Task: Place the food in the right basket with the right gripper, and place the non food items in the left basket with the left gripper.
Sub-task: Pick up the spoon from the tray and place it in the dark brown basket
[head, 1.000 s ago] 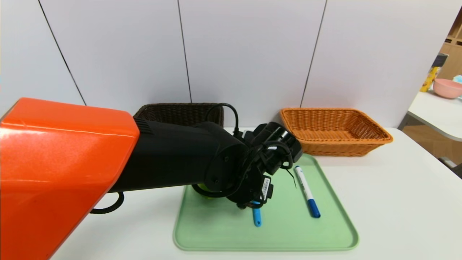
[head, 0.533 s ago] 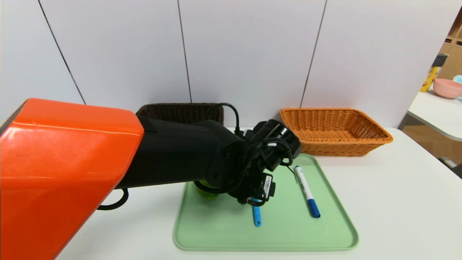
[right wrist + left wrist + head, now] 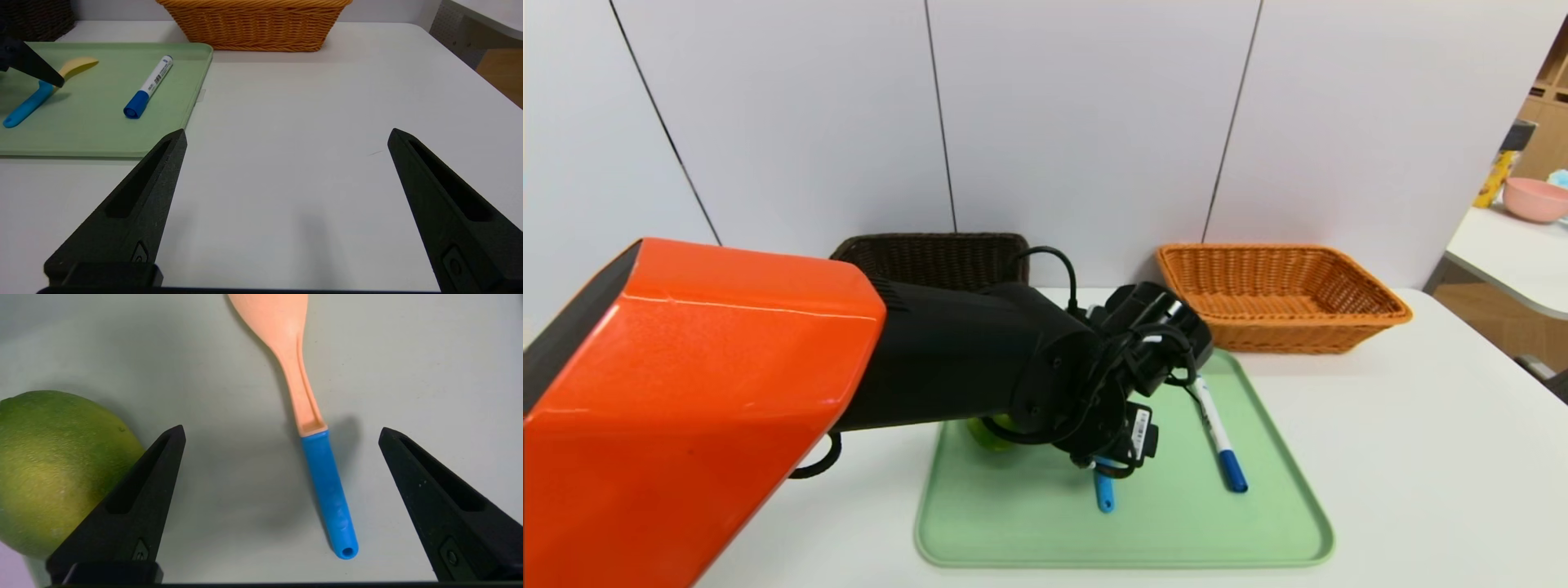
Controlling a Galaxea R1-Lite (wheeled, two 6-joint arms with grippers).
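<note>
Three items on green tray (image 3: 1258,523): lime (image 3: 53,469), spoon-spatula (image 3: 314,457), marker (image 3: 1217,437). Grouped on one tray, likely as a sort-from pile, with both baskets behind for drop-off.

Left gripper (image 3: 282,433) jaws spread wide, nothing held, hanging over tray and straddling spatula's blue handle. Pitched down and forward, probably lining up a pinch across the handle. Lime just beside one jaw, so closing moves that jaw away from it. Marker lying apart on the right side of tray, blue cap toward robot.

Right gripper (image 3: 286,134) wide open too, empty, parked over bare table off tray's right side. Lime not yet its turn, judging by that.

Dark brown basket (image 3: 931,253) back left, orange basket (image 3: 1282,294) back right, both showing no contents.

White table (image 3: 1421,457), white panelled wall behind. Second table at far right with pink bowl (image 3: 1535,198) and a yellow object.
</note>
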